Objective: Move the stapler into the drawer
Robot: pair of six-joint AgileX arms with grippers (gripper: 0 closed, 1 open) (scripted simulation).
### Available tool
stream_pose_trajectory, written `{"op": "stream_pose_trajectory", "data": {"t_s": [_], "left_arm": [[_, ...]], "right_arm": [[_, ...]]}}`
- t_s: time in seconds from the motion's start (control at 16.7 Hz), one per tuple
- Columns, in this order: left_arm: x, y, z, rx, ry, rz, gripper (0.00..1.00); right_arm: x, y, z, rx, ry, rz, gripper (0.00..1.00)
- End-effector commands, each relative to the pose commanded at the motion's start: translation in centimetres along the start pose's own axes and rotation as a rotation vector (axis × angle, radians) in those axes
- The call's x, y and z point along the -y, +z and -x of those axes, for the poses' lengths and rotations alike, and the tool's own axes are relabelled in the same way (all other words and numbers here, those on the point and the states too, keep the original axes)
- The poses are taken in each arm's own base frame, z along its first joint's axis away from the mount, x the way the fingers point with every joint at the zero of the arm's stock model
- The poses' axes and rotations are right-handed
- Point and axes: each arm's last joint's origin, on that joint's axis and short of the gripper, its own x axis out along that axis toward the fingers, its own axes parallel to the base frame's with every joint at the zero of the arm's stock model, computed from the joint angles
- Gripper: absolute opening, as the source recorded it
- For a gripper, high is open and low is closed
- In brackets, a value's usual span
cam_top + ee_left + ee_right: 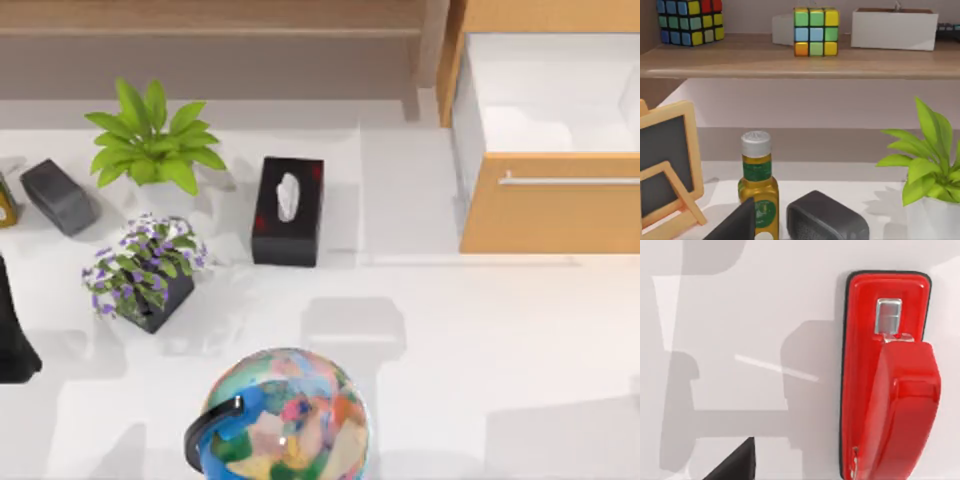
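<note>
Right wrist view: red stapler [887, 385] lies flat on the white worktop [765, 315]. Top view: drawer [550, 200] open at the worktop's far right corner. Hand states: both empty.

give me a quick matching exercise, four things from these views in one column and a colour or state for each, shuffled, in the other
Things:
1. stapler
2. drawer
3. tissue box
4. globe

Colour or state:
A. black with a white tissue poking out
B. pulled open, white inside
C. red, lying on the white table
D. many-coloured, at the table's near edge

Pairs: 1-C, 2-B, 3-A, 4-D
</note>
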Motion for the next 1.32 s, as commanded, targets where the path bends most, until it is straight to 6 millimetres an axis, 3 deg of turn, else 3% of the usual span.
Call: {"op": "stream_pose_trajectory", "data": {"t_s": [0.3, 0.6, 1.32], "left_arm": [[0.0, 0.0, 0.0, 0.0, 0.0, 0.0, 1.0], [0.0, 0.0, 0.0, 0.0, 0.0, 0.0, 1.0], [0.0, 0.0, 0.0, 0.0, 0.0, 0.0, 1.0]], "right_arm": [[0.0, -0.1, -4.0, 0.006, -0.002, 0.001, 1.0], [0.0, -0.2, -4.4, 0.001, -0.001, 0.001, 1.0], [0.0, -0.2, -4.4, 0.001, -0.001, 0.001, 0.1]]}}
